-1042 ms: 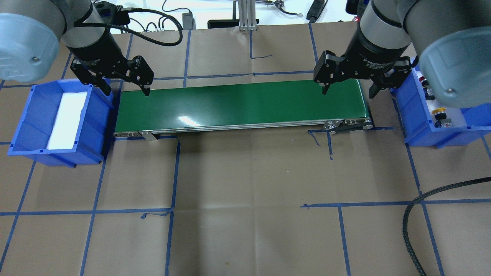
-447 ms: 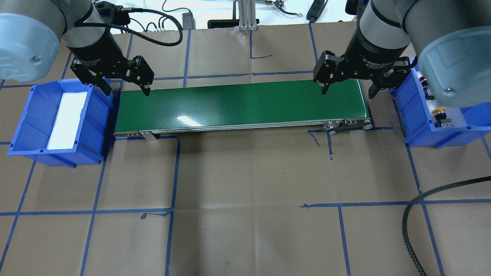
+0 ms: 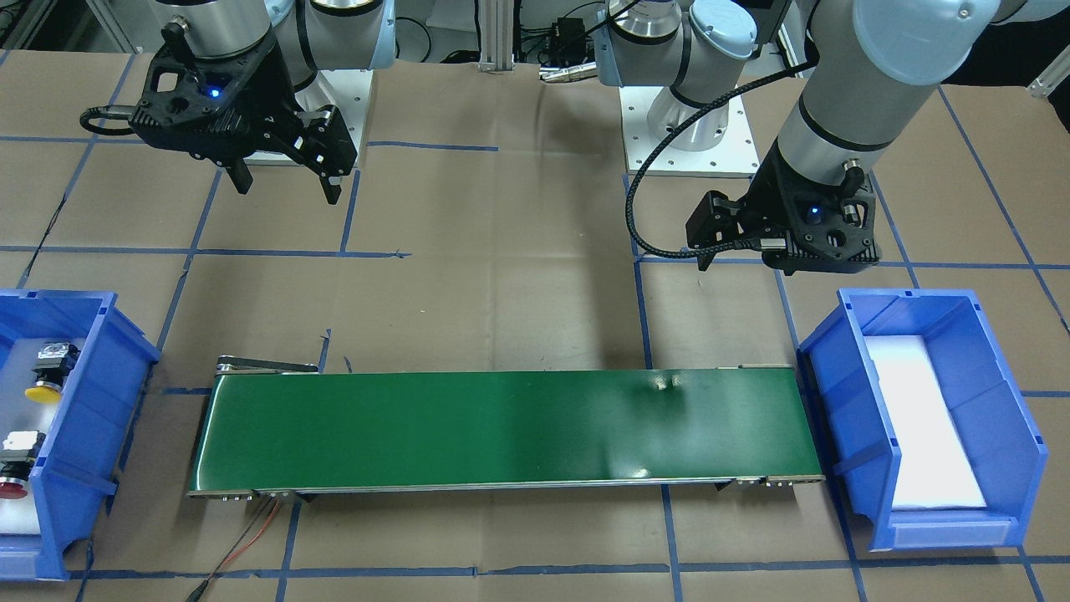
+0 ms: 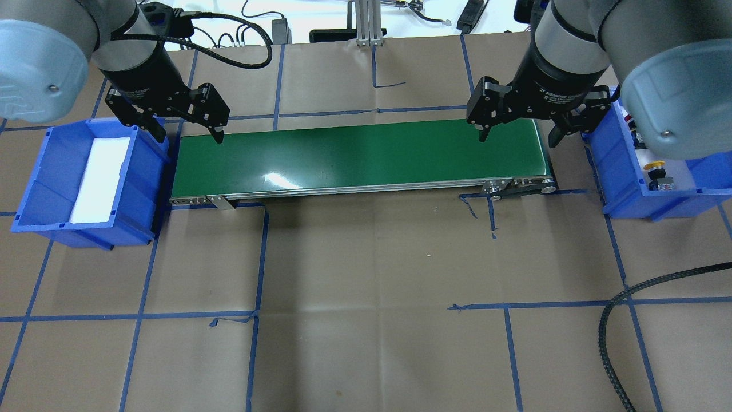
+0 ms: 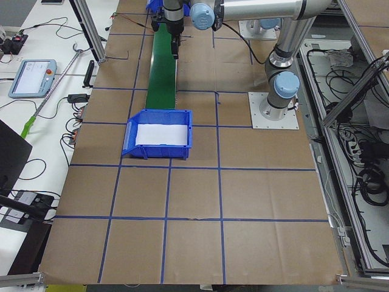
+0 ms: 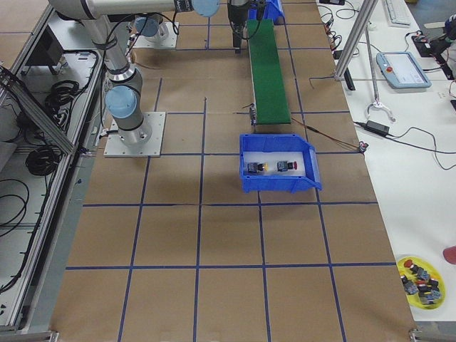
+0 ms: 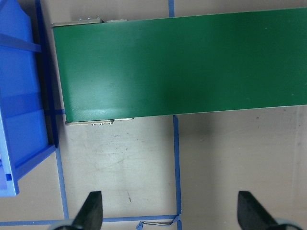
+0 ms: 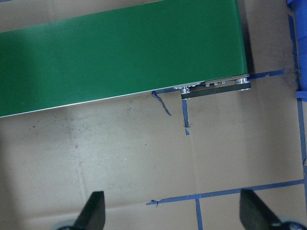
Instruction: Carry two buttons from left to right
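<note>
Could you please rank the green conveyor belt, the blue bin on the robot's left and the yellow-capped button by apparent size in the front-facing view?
Largest: green conveyor belt.
Next: blue plastic bin with white foam.
Smallest: yellow-capped push-button.

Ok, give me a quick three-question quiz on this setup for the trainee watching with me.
1. True or false: the green belt is carrying something.
2. Fill in: the left gripper and the right gripper both hover with jaws ____.
3. Where are the yellow-capped button and the red-capped button?
A) on the belt
B) one in each gripper
C) in the blue bin on the robot's right

Key: 1 false; 2 open; 3 C.
</note>
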{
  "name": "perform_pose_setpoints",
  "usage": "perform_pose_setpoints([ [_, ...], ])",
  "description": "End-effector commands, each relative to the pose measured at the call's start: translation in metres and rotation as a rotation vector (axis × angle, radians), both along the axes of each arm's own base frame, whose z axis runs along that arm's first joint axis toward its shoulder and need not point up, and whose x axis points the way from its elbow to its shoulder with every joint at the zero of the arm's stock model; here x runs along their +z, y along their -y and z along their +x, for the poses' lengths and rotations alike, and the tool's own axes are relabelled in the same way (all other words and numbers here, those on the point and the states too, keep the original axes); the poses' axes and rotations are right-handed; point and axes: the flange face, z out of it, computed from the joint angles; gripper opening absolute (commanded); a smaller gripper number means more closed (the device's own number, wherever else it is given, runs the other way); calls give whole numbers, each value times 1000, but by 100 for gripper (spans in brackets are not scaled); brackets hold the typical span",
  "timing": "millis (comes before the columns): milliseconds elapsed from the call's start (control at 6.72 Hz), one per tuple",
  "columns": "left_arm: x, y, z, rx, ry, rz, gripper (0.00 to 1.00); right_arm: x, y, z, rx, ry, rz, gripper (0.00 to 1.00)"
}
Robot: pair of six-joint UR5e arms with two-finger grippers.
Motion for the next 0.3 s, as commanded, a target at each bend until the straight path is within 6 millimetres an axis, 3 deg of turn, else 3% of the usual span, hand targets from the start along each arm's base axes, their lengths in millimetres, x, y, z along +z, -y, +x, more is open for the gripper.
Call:
perform_pose_setpoints([
  [0, 0, 0, 0, 0, 2, 0, 100, -1, 1, 0, 0, 1, 1, 100],
  [149, 0, 0, 0, 0, 2, 0, 100, -1, 1, 0, -1, 1, 3, 100],
])
